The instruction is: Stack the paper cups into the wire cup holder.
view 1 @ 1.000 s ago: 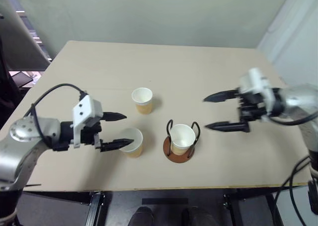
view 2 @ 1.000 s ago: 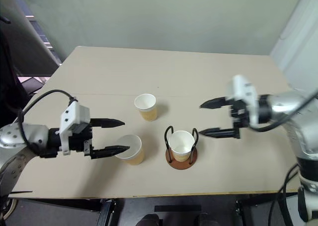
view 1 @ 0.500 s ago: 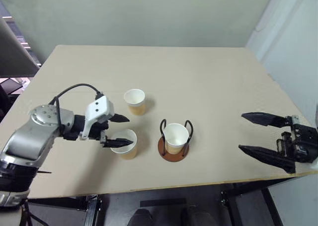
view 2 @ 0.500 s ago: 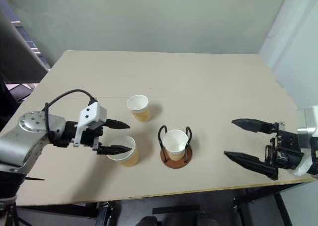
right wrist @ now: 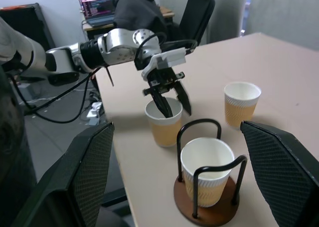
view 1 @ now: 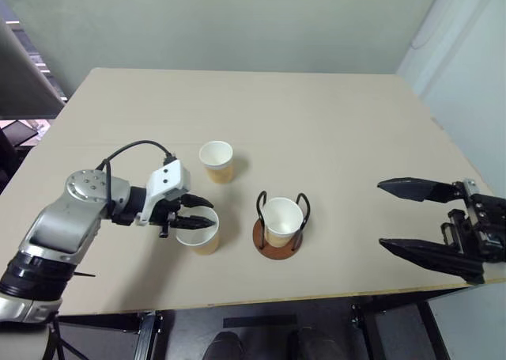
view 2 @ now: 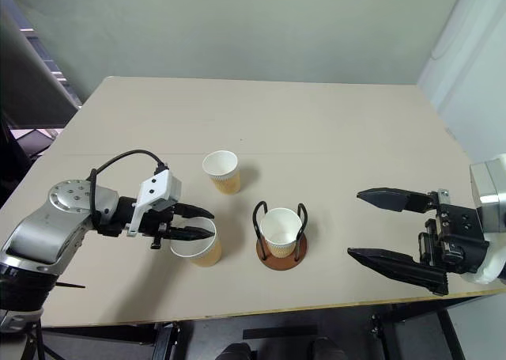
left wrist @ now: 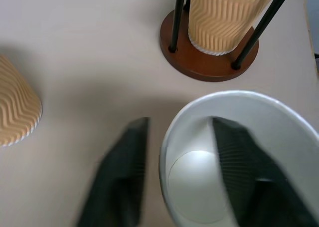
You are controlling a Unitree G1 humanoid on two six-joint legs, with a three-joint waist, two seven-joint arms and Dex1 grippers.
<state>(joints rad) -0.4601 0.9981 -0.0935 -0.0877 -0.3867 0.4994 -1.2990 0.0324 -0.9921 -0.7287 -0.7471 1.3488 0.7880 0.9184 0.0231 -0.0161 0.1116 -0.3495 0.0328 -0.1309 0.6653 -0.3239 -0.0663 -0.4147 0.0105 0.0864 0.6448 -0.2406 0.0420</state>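
1. your left gripper (view 2: 192, 224) is closing on the rim wall of the nearest paper cup (view 2: 199, 248); one finger is inside the cup and the other is outside, so you are about to hold it by the wall; i judge this is chosen because the cup stays upright and its bottom stays free to go into another cup.
2. the wire cup holder (view 1: 277, 239) stands just beside this cup, toward the middle of the table (view 1: 316, 123); one cup (view 1: 281, 220) already sits upright between its two wire loops, so the nearest cup must go down into that one.
3. the third cup (view 1: 216, 161) stands upright farther back on the table, apart from the holder; it is not touched.
4. your left arm reaches in low from the left side; the gripper points toward the holder and tilts a little down to the cup rim.
5. your right gripper (view 1: 417, 218) is at the right table edge, well apart from the holder, with its fingers spread wide and nothing between them; i think it is kept aside to leave the way free.
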